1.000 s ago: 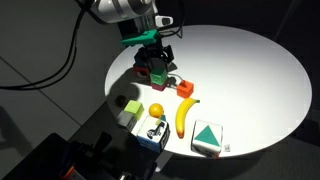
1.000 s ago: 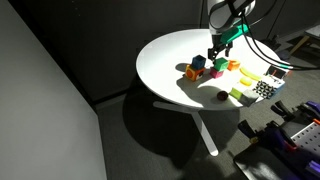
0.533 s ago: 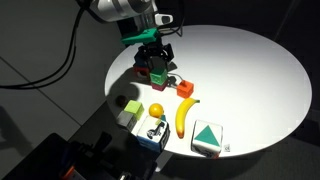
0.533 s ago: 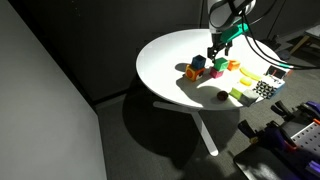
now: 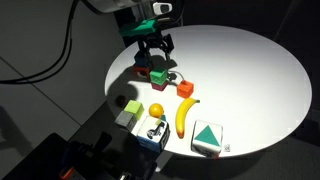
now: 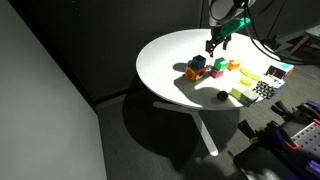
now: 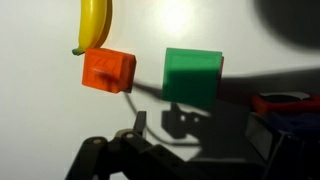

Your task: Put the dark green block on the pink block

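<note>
Gripper (image 5: 154,54), jaws spread, clear above dark green block (image 7: 192,77); orange-red block (image 7: 108,70) just beside; open table (image 5: 250,70) beyond

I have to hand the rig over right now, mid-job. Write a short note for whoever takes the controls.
Arm: the gripper is open and empty, hovering above the blocks.
Things: the dark green block is free of the fingers, next to the orange-red block. It appears to sit on the pink block, which the wrist view hides.
Done: the stack, as far as the pictures tell.
Left: check the stack in an exterior view, then back the arm away.
</note>
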`<move>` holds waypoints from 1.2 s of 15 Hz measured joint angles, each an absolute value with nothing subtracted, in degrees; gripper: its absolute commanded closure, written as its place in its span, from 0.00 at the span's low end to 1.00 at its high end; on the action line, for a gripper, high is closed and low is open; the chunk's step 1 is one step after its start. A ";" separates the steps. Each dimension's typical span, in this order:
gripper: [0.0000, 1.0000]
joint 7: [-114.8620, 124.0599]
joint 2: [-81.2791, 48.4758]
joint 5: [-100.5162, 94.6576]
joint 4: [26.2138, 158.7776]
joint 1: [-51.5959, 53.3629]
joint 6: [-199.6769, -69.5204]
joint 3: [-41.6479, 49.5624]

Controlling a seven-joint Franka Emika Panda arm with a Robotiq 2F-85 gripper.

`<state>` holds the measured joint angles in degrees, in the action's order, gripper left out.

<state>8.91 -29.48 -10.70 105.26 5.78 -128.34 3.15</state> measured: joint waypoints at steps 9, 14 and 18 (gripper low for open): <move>0.00 5.79 -24.82 -7.68 109.39 5.22 -129.60 1.26; 0.00 4.06 -22.01 -4.53 112.25 4.88 -127.19 0.52; 0.00 3.92 -19.74 -1.94 113.60 4.76 -122.46 0.13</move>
<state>3.92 -19.74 -1.94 113.60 4.76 -122.46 0.13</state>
